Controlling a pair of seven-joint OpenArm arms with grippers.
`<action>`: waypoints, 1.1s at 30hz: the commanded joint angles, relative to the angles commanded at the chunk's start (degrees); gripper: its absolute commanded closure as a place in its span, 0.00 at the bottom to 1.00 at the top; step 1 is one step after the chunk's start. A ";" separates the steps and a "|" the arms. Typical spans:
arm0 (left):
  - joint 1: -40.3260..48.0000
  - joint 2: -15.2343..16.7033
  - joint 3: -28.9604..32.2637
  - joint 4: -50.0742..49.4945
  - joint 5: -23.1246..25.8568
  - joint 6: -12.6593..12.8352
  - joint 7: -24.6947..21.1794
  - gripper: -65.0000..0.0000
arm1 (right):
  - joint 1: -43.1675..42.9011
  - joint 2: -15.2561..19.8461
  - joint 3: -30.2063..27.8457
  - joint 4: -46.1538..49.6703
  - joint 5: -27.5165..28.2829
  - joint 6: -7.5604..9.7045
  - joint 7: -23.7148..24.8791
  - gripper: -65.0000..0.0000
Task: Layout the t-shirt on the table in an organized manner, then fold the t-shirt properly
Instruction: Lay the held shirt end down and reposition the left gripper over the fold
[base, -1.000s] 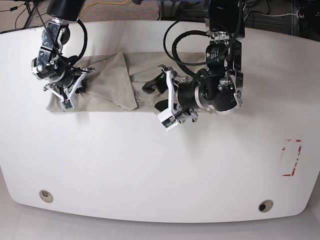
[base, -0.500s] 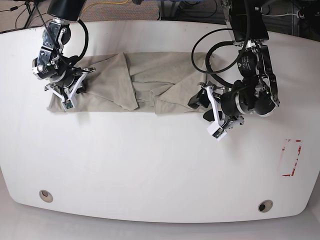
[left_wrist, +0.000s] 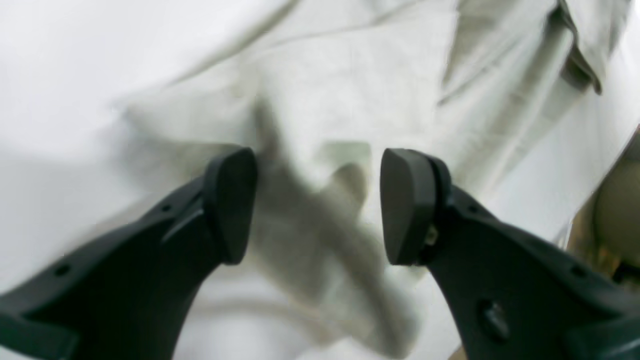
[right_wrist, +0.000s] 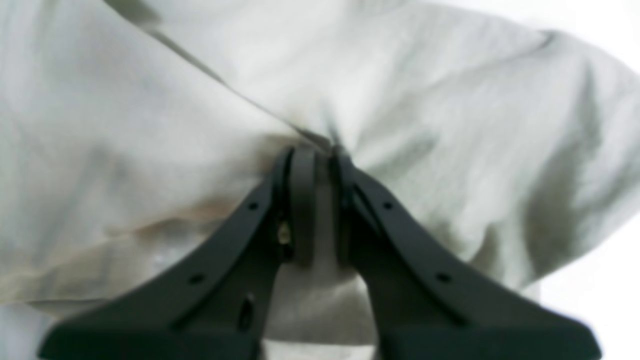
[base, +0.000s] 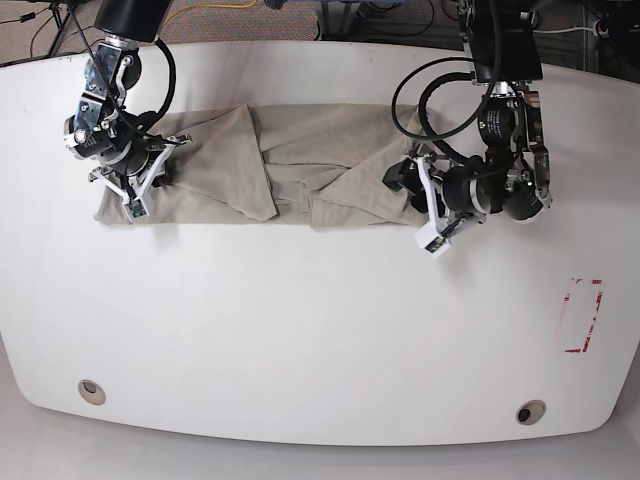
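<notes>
The beige-grey t-shirt (base: 300, 165) lies in a wrinkled band across the far half of the white table (base: 300, 330), with folds bunched at its middle. My right gripper (right_wrist: 322, 155) is shut on a pinch of the t-shirt (right_wrist: 150, 125); in the base view it (base: 155, 172) sits over the shirt's left end. My left gripper (left_wrist: 320, 205) is open, its jaws set wide over blurred shirt fabric (left_wrist: 350, 100). In the base view it (base: 403, 183) is at the shirt's right end.
Two grey grommet holes (base: 92, 391) (base: 531, 411) sit near the table's front edge. A red-outlined rectangle mark (base: 583, 315) is at the right. Cables and dark equipment stand behind the far edge. Black cables loop over the left arm.
My left arm swung from the shirt's middle to its right end, and the shirt's right part now lies spread out. It then edged back toward the shirt. The right arm stayed put.
</notes>
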 joint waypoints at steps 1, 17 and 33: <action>-0.09 -0.62 1.67 0.18 -1.23 0.00 0.00 0.43 | 0.09 0.00 0.00 0.00 0.00 0.00 0.00 0.92; -7.74 -10.81 32.26 1.14 -13.89 0.00 0.00 0.48 | 0.09 0.00 0.26 0.00 0.00 0.00 -0.09 0.92; -10.73 -14.95 19.25 3.16 -11.43 0.00 -0.57 0.55 | 0.70 0.00 0.18 0.09 0.00 0.00 -0.09 0.92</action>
